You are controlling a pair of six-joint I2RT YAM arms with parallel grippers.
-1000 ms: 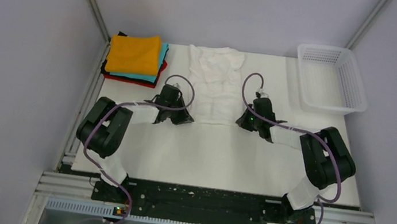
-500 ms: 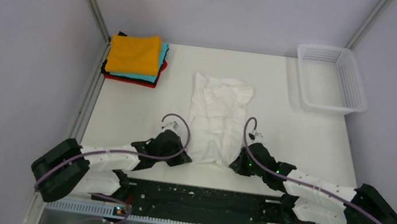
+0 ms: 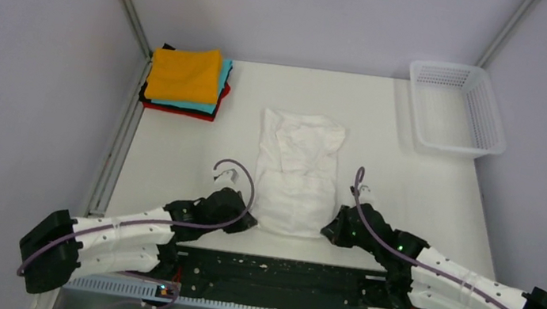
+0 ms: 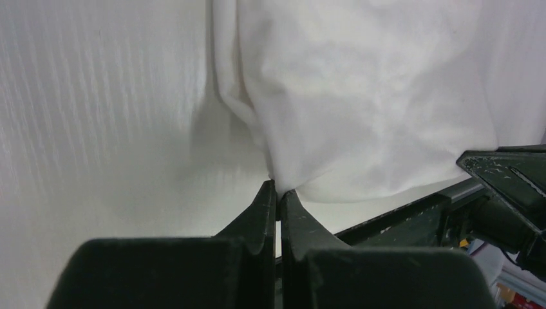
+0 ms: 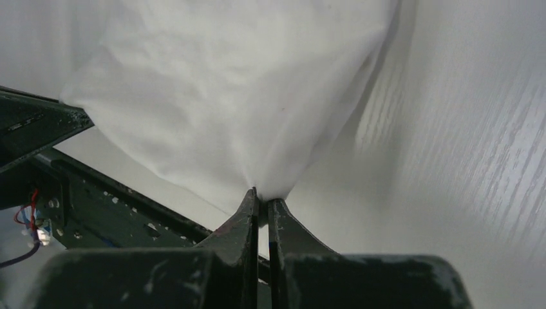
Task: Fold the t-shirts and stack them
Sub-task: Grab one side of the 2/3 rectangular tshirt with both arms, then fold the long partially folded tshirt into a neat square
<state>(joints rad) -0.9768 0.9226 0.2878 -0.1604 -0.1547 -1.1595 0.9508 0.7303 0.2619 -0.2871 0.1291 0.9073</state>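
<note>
White cotton is pinched in the left claw (image 4: 277, 188) and the right claw (image 5: 260, 195), each pressed together on a near corner of the white shirt (image 3: 295, 177). Within the last second they have dragged it back to the worktop's (image 3: 165, 164) near edge, flattening it for folding. The folded stack (image 3: 187, 79) lies far beyond the left claw. The sleeves are hard to make out.

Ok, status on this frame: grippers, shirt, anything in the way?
Both shut: left gripper, right gripper, pinching near corners of white t-shirt. Shirt wrinkled, lying mid-table. Nothing in the way: folded stack far left, basket far right.
</note>
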